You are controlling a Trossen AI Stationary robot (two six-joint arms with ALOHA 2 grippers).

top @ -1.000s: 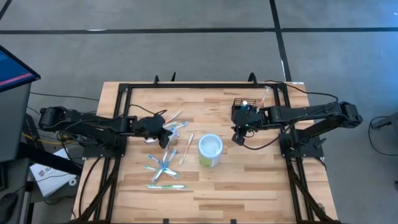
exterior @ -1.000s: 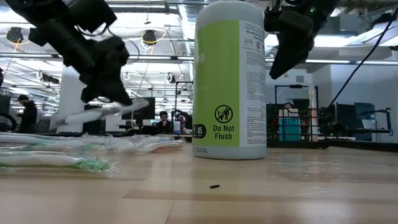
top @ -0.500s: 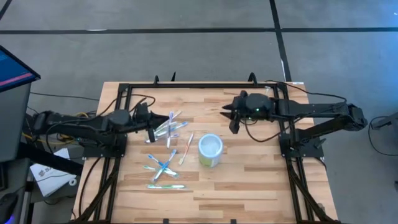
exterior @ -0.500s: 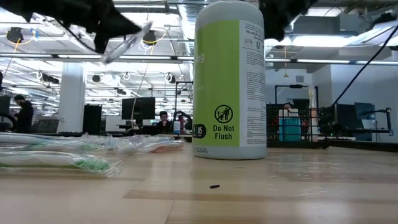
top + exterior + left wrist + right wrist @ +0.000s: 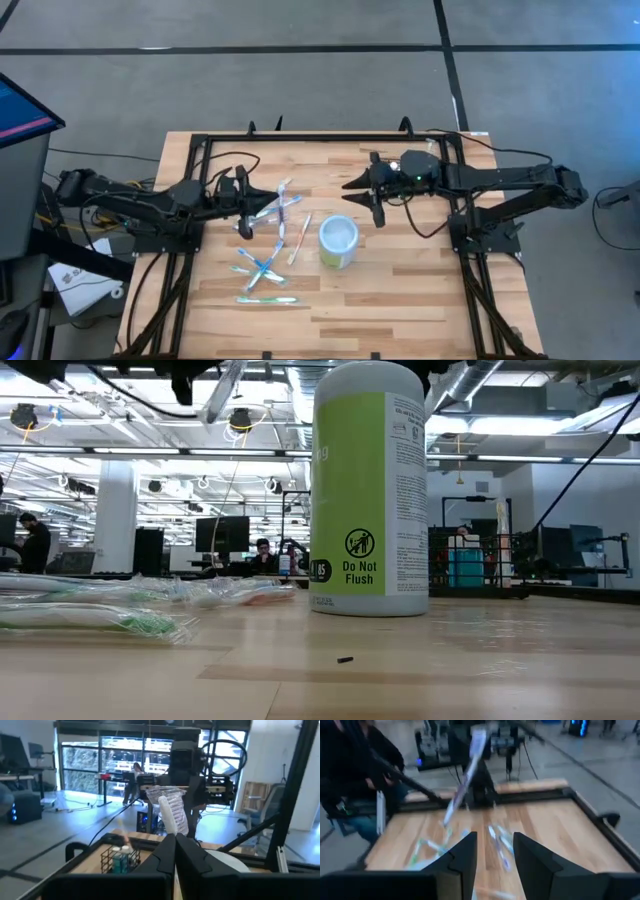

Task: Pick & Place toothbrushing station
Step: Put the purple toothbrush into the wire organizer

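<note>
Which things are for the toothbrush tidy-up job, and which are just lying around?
For the job:
wire basket
wrapped toothbrush, lifted in the left gripper, jaws shut
right gripper, jaws open, above the table

Just lying about for now:
green-and-white tub
loose wrapped toothbrushes

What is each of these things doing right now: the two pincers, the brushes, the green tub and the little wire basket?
Left pincer: shut on a wrapped toothbrush, raised off the table.
Right pincer: open, empty, in the air facing the left arm.
Loose toothbrushes: wrapped, lying scattered on the table.
Green canister: upright on the table.
Wire basket: upright at the table's far side, with something teal in it.
</note>
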